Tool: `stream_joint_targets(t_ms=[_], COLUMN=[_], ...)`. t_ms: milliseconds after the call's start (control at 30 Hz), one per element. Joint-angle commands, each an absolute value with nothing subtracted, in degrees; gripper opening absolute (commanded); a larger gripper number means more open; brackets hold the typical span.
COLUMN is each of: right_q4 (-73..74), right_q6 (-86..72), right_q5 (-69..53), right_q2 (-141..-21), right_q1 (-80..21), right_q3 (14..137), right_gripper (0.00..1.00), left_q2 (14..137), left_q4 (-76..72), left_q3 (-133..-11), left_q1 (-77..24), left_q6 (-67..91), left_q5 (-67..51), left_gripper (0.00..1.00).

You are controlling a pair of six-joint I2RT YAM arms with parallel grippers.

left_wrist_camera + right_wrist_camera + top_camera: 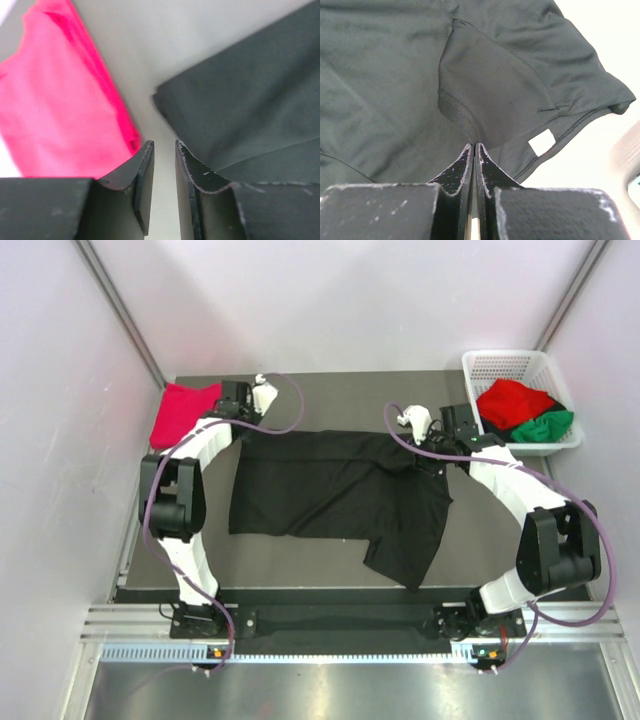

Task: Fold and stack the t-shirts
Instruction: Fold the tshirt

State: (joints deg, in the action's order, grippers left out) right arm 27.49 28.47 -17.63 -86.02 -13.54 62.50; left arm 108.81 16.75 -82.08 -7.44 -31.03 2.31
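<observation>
We see a black soft-cloth t-shirt spread across the middle of the dark table mat. It lies mostly flat, with a few long creases and one flap reaching toward the near edge on the right. From the right wrist its cloth looks fine and matte, with a stitched hem, a sleeve fold and a small white square tag close to that hem.

At the far left corner of the mat lies a crimson-pink cloth t-shirt, folded into a compact rectangle. It sits near the black one's far left corner but apart from it, with a strip of bare table between them. At the far right stands a white plastic mesh basket holding a bright red cloth t-shirt and, beside it, a green cloth t-shirt. Both arms reach over the black shirt's far corners, and the right arm crosses above its right edge.

The right pincer is clenched at the shirt's far right corner, its tips pressed together where a ridge of black cloth rises to meet them. It appears to be pinching that fold, though the contact itself is hidden behind the tips. The left pincer is released, its jaws a narrow gap apart with bare table showing between them. The black shirt's corner lies just to the right of that pincer and the pink shirt to its left, and neither is between the jaws.
</observation>
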Motion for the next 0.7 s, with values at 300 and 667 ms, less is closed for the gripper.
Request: stream_joint_targets(t_ms=[300, 667], right_q4=[25.58, 25.22], right_q6=[29.09, 28.48], right_q5=[-17.14, -16.70], right_q2=[-85.17, -86.13], right_q1=[-14.15, -14.15], right_q3=[62.67, 64.16], right_gripper=[0.00, 0.00], left_q2=[115.57, 115.05], left_q4=[19.34, 20.13], left_q3=[-82.18, -79.63], left_q1=[-8.17, -8.17], left_q6=[-28.04, -28.21], left_q5=[0.79, 1.32], left_gripper=[0.20, 0.13])
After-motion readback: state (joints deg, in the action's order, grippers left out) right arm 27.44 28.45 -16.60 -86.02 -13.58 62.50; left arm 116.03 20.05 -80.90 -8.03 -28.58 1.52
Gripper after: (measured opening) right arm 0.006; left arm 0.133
